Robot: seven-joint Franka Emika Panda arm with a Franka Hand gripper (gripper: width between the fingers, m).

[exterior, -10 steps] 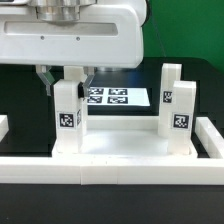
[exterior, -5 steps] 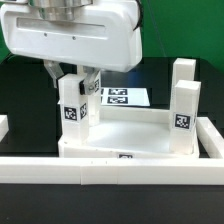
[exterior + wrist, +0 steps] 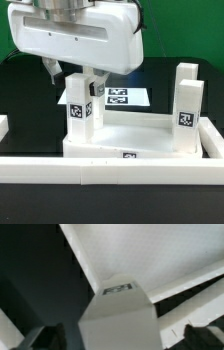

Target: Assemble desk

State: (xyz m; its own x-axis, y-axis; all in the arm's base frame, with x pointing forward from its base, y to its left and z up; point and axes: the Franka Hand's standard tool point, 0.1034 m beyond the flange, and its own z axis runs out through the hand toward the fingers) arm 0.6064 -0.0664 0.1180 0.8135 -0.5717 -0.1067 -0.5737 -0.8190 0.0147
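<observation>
Shifted since the earlier frame: the desk tabletop [image 3: 128, 135], turned toward the exterior view's right and nearer the front border bar [image 3: 110, 171], with the gripper [image 3: 76, 78] carried along.

Item 1, gripper: fingers [image 3: 55, 72] stood wide, one on each side of the top of a post leg [image 3: 79, 112]; dark gaps showed between fingers and leg in the wrist view [image 3: 120, 314], so nothing was clamped.

Item 2, desk: tabletop lay flat on the black table [image 3: 25, 85], legs upward. Beyond the fingers, two further legs [image 3: 187, 105] stood at the exterior view's right end, well apart from them.

Item 3, marker board [image 3: 125, 97]: flat behind the fingers, partly hidden.

Item 4, open room: bare table lay beside the outer finger; the tabletop's front edge sat close to the border bar.
</observation>
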